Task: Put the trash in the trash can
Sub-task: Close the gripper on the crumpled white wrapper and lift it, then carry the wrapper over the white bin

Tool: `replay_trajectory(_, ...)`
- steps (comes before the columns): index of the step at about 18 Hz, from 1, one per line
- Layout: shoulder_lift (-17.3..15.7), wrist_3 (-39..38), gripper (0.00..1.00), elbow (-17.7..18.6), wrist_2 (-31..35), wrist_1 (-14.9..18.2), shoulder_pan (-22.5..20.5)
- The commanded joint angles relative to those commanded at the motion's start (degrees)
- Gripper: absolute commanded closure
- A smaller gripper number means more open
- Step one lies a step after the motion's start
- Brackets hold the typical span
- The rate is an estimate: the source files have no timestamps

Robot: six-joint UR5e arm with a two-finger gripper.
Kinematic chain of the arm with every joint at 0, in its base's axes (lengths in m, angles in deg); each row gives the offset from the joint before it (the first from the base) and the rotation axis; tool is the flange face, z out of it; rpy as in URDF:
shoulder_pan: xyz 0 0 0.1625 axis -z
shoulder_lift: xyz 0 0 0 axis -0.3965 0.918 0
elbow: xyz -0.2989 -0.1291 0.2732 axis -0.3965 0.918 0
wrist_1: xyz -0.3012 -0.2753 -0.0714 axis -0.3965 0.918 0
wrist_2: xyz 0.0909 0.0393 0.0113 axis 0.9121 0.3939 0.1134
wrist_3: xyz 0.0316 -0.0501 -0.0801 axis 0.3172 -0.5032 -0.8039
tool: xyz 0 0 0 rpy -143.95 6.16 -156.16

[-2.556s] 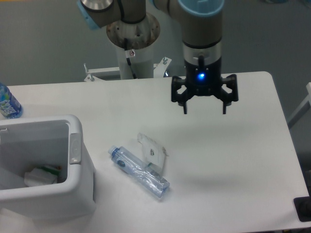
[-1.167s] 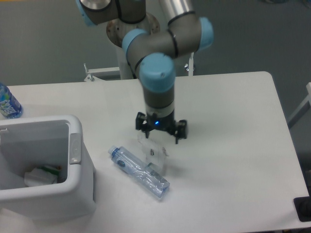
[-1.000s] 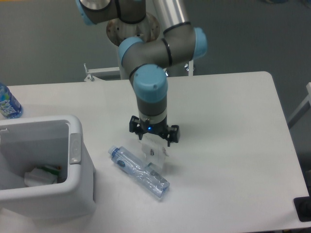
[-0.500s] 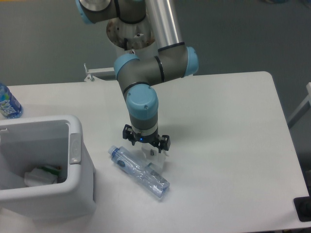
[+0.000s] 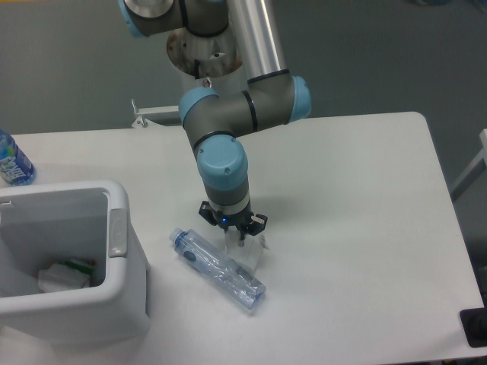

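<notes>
The crushed clear bottle (image 5: 219, 268) with a blue cap lies on the white table, cap end toward the trash can. The flat crumpled wrapper (image 5: 254, 252) lies against its far side, its upper part hidden under my gripper. My gripper (image 5: 234, 236) points straight down onto the wrapper, its fingers drawn close together on the wrapper's upper part a little above the table. The trash can (image 5: 118, 230), a large white bin with a grey-white handle tab, stands at the front left with its opening facing up.
An upright bottle with a blue label (image 5: 12, 160) stands at the far left edge of the table. Some white and green trash (image 5: 65, 275) lies inside the bin. The arm's base post (image 5: 204, 53) stands behind the table.
My gripper came from high at the right, moved left and down onto the wrapper. In the last half second its fingers narrowed from wide open to nearly closed.
</notes>
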Motion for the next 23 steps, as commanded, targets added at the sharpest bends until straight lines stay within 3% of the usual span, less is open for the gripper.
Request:
replay_trajectory(3,-2.55,6.49,1.0,-0.09,-0.53,1.4,-2.38)
replay_trajectory(11,-11.07,18.37,1.0,-1.84,-3.15,14.23,-9.05)
replay_trajectory(15,-13.8,18.46,1.0,-6.57,-10.79,15.03,-12.66)
replay_trajectory(19,-15.12,11.46,1.0,-13.17,-25.28,15.12,-17.23)
replay_trajectory(23,-15.56,-0.75,1.0,-16.87,-32.42,14.51,-18.12)
